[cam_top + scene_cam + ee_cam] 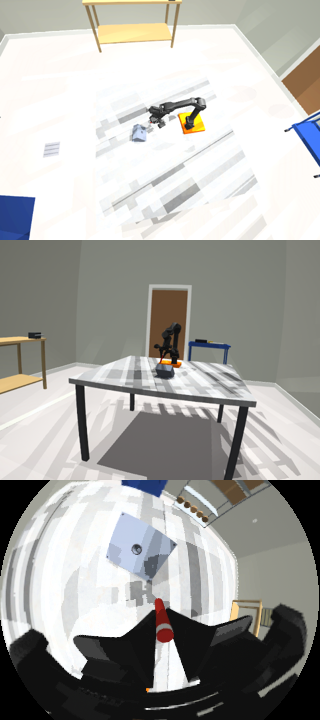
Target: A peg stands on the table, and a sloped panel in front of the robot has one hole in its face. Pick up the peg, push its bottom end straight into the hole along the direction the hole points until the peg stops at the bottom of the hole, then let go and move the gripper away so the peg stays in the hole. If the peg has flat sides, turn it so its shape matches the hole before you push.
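My gripper [155, 120] [162, 352] [160, 612] is shut on a thin red peg [162, 623] [161, 358] that points forward and down from between the fingers. The peg's round end faces the sloped pale blue panel [139, 133] [164, 370] [139, 547], which stands on the table a short way beyond it. The panel's face has one small round dark hole [136, 548] [141, 132]. The peg's tip is still apart from the panel and sits below and to the right of the hole in the wrist view. In the exterior view the panel hides the peg's lower end.
The arm rises from an orange base plate [199, 125] [178, 364] on the grey-patterned table [206, 392]. A wooden shelf [134, 31] [15, 361], a blue cart [308, 136] [209, 345] and a brown door [168, 320] stand around the room.
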You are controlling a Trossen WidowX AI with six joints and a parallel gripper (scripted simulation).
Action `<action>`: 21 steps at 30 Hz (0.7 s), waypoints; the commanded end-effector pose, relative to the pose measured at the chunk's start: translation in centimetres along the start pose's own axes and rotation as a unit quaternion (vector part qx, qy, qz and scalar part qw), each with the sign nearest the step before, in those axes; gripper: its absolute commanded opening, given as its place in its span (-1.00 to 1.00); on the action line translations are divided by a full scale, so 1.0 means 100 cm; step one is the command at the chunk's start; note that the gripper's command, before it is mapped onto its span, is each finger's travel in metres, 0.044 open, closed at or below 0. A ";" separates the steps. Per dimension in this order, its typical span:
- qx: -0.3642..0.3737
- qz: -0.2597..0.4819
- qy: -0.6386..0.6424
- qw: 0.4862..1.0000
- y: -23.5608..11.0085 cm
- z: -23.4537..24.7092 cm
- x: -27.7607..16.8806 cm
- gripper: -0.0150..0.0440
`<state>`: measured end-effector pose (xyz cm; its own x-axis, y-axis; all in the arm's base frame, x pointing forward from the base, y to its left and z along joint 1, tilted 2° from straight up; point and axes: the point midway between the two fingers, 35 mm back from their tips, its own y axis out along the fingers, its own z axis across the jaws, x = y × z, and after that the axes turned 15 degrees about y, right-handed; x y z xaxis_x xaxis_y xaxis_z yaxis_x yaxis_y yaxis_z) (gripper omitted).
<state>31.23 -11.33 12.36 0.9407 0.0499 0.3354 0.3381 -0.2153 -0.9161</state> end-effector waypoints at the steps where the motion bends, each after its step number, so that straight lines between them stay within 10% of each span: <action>1: -0.006 -0.013 -0.015 1.000 -0.002 0.004 0.001 -0.49; 21: -0.025 -0.075 -0.080 0.994 -0.008 0.026 0.012 -0.49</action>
<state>32.19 -8.85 12.83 0.8851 0.2149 0.4129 0.4574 -0.2370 -0.8571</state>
